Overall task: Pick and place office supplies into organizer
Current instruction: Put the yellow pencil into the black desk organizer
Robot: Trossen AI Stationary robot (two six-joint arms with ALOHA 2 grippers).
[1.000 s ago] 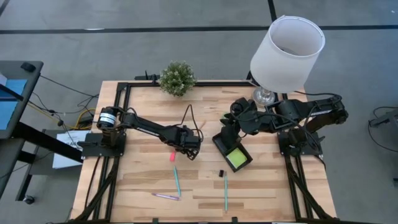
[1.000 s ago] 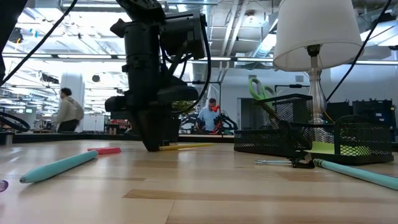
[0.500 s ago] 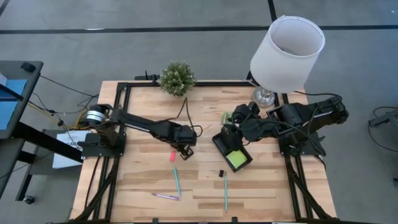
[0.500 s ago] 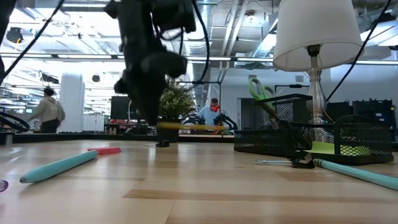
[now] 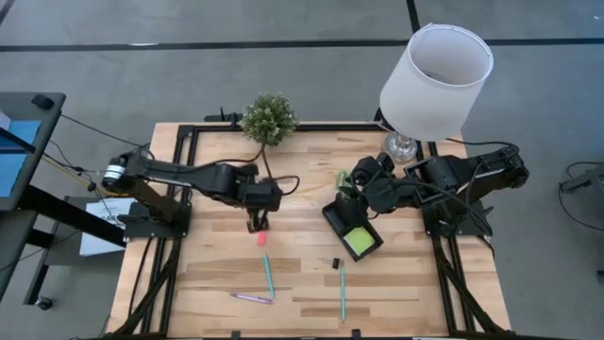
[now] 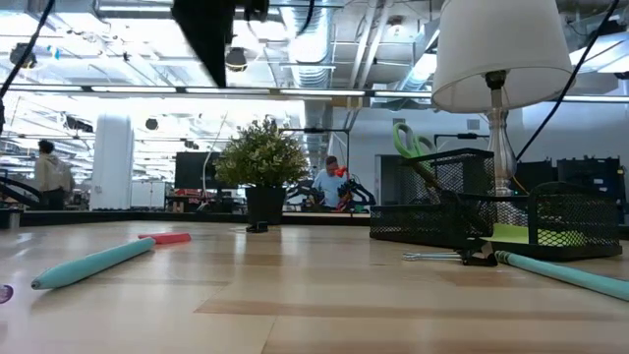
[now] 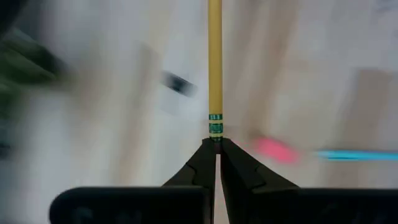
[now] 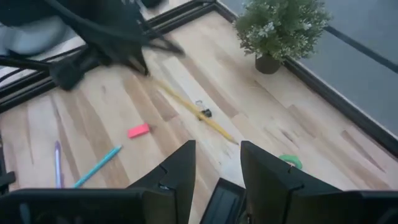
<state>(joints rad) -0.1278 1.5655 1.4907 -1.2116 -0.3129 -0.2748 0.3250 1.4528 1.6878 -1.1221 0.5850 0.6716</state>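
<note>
A: Holding the wooden pencil (image 7: 214,56) by its eraser end, the left gripper (image 7: 216,149) has its two fingers pinched tight on it, up in the air above the table (image 5: 415,274)!

B: From above, that left gripper (image 5: 257,222) sits over the middle-left of the boards, just above the pink eraser (image 5: 261,237). In the right wrist view the pencil (image 8: 196,112) slants out from it, long and yellow.

A: And the right gripper (image 8: 214,168)?

B: Spread apart, nothing between the fingers, poised over the organizer (image 5: 351,230) on the table's right half. The lime-green sticky-note pad (image 5: 358,241) lies in the near compartment, and the green-handled scissors (image 6: 408,147) stand up out of the mesh at the far end.

A: Loose items on the wood?

B: One teal pen (image 5: 268,274) below the eraser, a purple pen (image 5: 251,298) beside it toward the front edge, another teal pen (image 5: 342,293) farther right, with a tiny black clip (image 5: 335,263) just at its top end.

A: Background?

B: The potted plant (image 5: 269,118) at the back edge, the lamp (image 5: 436,71) at the back right.
</note>
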